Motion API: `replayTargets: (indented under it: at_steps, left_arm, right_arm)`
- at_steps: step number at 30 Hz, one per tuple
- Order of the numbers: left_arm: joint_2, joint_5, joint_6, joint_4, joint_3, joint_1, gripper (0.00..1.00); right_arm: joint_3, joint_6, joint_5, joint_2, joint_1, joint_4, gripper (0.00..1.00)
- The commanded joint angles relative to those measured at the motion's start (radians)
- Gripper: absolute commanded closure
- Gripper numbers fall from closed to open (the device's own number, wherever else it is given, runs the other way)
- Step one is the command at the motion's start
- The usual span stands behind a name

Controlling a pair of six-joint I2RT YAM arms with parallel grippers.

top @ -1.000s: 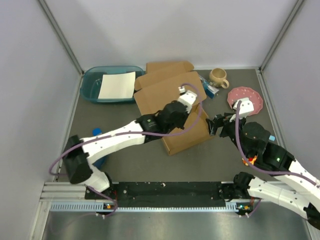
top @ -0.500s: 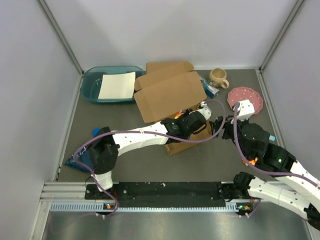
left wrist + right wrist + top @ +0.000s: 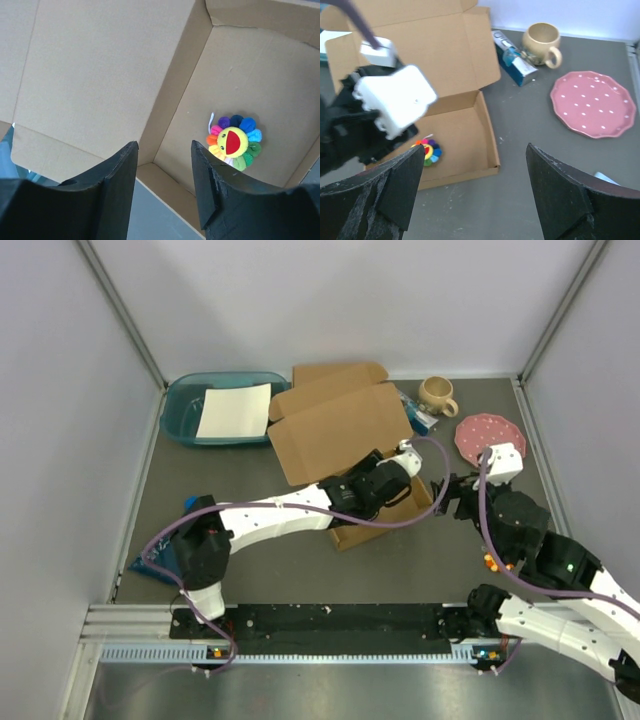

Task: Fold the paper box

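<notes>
Dark grey table (image 3: 200, 475) inside pale grey walls. At its middle, the paper box (image 3: 335, 430): shallow tray open at the top, wide lid flap lying open toward the far wall. On the tray floor, a rainbow flower toy (image 3: 233, 142). Above the tray, the left gripper (image 3: 162, 150), pointed down into the box, fingers parted by a moderate gap, nothing between them. Just right of the box, the right gripper (image 3: 476, 150), spread wide and empty, hovering by the tray's near right corner. Far left, a teal tub (image 3: 182, 410) holding a white sheet (image 3: 233, 410). Far right, a beige mug (image 3: 542, 42), a blue-and-white packet (image 3: 512, 57) just beside the lid, and a pink dotted plate (image 3: 592, 102).
</notes>
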Motion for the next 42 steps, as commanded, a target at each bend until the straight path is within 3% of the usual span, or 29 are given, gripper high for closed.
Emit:
replayTargets:
  at_steps: [1, 6, 9, 10, 13, 18, 25, 30, 36, 42]
  left_arm:
    - [-0.162, 0.003, -0.076, 0.063, -0.029, 0.011, 0.47]
    - [-0.369, 0.069, -0.257, 0.133, -0.176, 0.063, 0.46]
    - [-0.564, 0.1, -0.524, 0.239, -0.38, 0.121, 0.46]
    - [-0.662, 0.094, -0.58, 0.273, -0.44, 0.138, 0.47]
    - [-0.815, 0.043, -0.755, 0.367, -0.667, 0.137, 0.49]
    - [-0.931, 0.005, -0.985, 0.364, -0.894, 0.135, 0.51]
    - [-1.096, -0.081, -0.944, 0.318, -0.968, 0.143, 0.5]
    - [-1.176, -0.066, -0.924, 0.281, -0.988, 0.179, 0.5]
    - [-1.198, -0.002, -0.929, 0.284, -1.019, 0.239, 0.5]
    - [-1.169, 0.028, -0.912, 0.3, -1.016, 0.276, 0.5]
  right_arm:
    - [0.032, -0.008, 0.152, -0.029, 0.008, -0.028, 0.17]
    - [-0.018, 0.055, 0.125, 0.028, -0.032, -0.032, 0.15]
    - [-0.019, 0.095, -0.042, 0.123, -0.177, -0.011, 0.14]
    - [-0.012, 0.11, -0.184, 0.149, -0.29, 0.012, 0.14]
    - [-0.002, 0.164, -0.424, 0.279, -0.424, 0.067, 0.17]
    - [0.05, 0.172, -0.468, 0.483, -0.485, 0.195, 0.2]
    - [0.083, 0.115, -0.449, 0.689, -0.503, 0.32, 0.23]
    - [0.051, 0.1, -0.411, 0.789, -0.508, 0.365, 0.25]
    - [-0.017, 0.111, -0.34, 0.861, -0.508, 0.405, 0.27]
    - [-0.063, 0.167, -0.388, 0.921, -0.517, 0.422, 0.28]
